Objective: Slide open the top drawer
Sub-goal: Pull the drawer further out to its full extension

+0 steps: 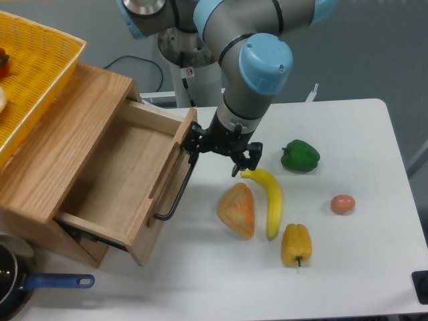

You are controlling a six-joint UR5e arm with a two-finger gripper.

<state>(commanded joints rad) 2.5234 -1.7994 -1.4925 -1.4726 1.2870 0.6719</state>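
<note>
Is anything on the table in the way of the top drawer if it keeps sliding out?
Nothing visible blocks it yet. The top drawer is already well out, with the gripper at the far end of its handle. The bread and banana lie nearest in its path, still apart from the front panel.

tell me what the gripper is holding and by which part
The gripper sits at the upper end of the black bar handle of the top drawer, apparently hooked on it. Whether the fingers are clamped on the bar cannot be told.

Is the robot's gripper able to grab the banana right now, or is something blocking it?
Probably yes. The banana lies bare on the table, just below the gripper, with nothing over it. The bread beside it leaves its top free.
</note>
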